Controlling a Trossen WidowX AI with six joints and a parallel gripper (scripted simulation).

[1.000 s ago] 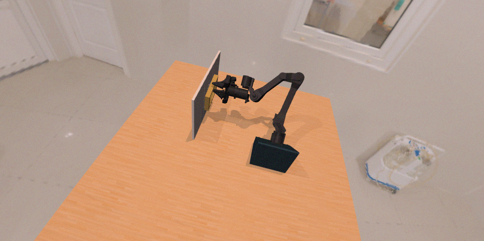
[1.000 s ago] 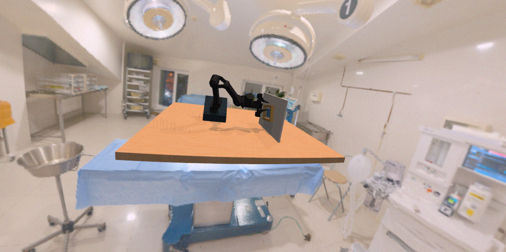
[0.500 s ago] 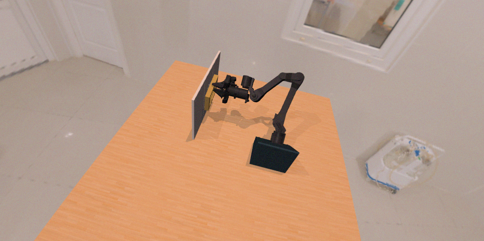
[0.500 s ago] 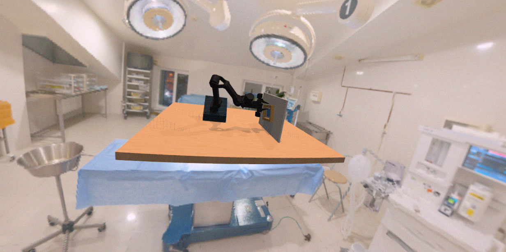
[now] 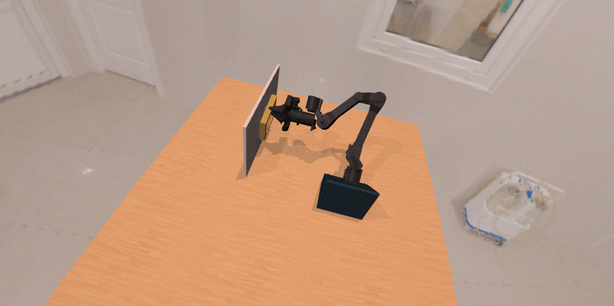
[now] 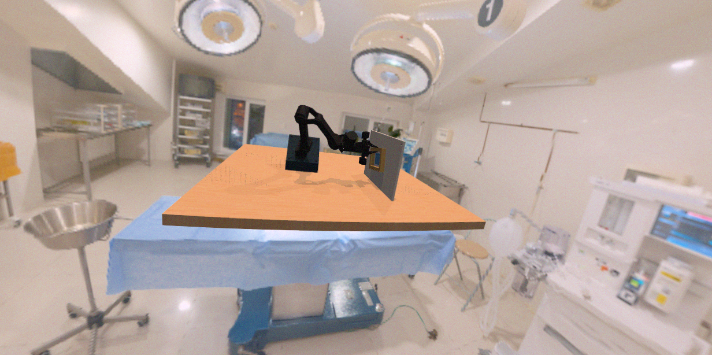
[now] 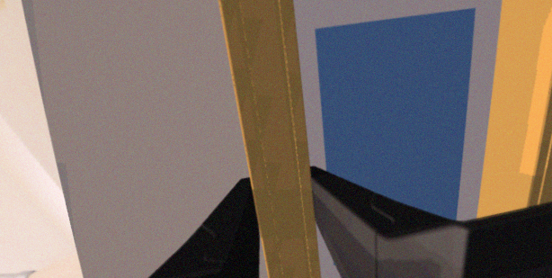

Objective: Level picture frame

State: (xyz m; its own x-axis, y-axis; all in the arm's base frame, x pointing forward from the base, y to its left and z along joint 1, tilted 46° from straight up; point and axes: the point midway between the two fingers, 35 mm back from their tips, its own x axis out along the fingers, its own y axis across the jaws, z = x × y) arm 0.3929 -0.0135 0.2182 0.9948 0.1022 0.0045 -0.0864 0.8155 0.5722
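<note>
The picture frame [image 5: 262,130] [image 6: 382,160] [image 7: 274,79], a gold-brown rim around a blue picture [image 7: 396,102] with a pale border, is at the grey upright panel [image 5: 251,144] [image 6: 393,167] [image 7: 135,79]. My gripper [image 5: 271,109] [image 6: 375,148] [image 7: 279,183] is shut on its top bar, one finger on the outer side and one inside the opening. The wrist view is turned, so that bar appears left of the picture. There, the bar runs slightly out of line with the panel's edge; the exact tilt is unclear. The screw and notched strip are hidden.
The panel stands on the wooden table [image 5: 193,226] [image 6: 238,207]. The arm's dark base block [image 5: 347,197] [image 6: 302,165] is on the table, on the side that the frame faces. The arm arches above the table from that block to the frame.
</note>
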